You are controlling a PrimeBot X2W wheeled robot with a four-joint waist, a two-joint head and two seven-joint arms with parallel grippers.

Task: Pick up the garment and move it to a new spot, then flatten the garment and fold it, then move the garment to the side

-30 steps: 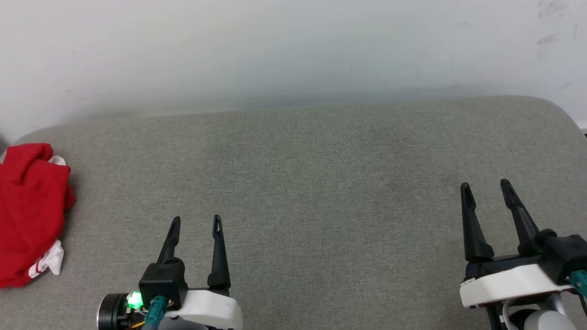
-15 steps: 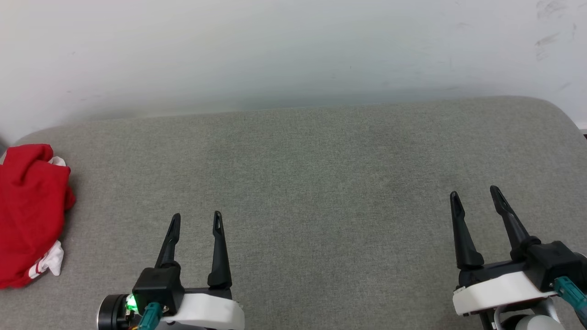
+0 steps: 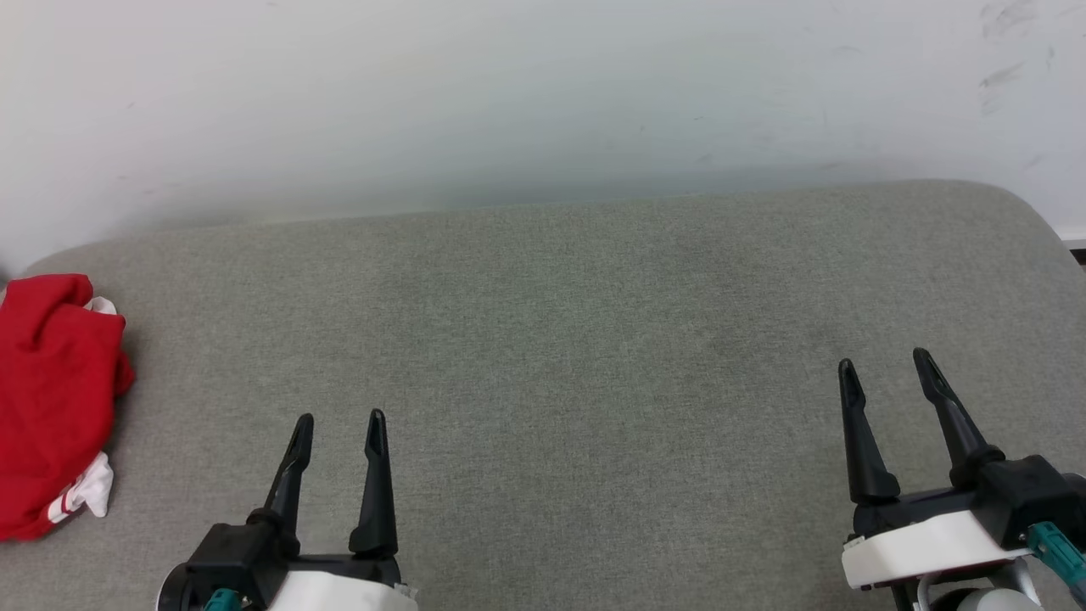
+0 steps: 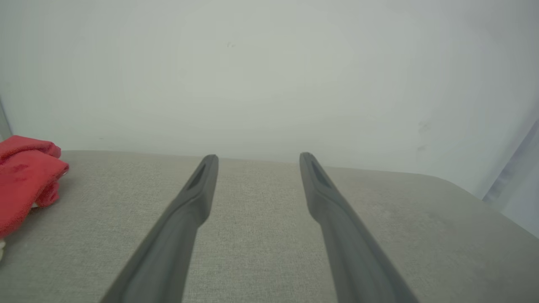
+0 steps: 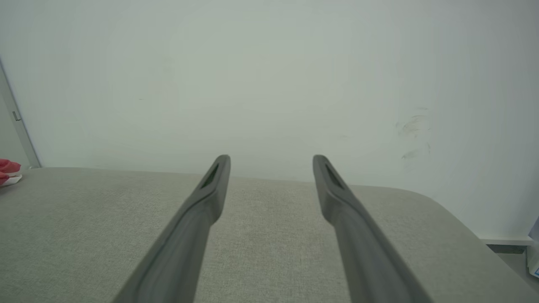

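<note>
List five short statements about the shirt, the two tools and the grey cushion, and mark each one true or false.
1. The red shirt lies in a crumpled heap at the cushion's left end. True.
2. The left tool is clamped on the shirt. False: it is open and empty, apart from the shirt.
3. The right tool is open with nothing between its fingers. True.
4. The shirt is spread flat in the middle of the cushion. False: it is bunched up at the left end.
5. A pale wall stands behind the cushion. True.
</note>
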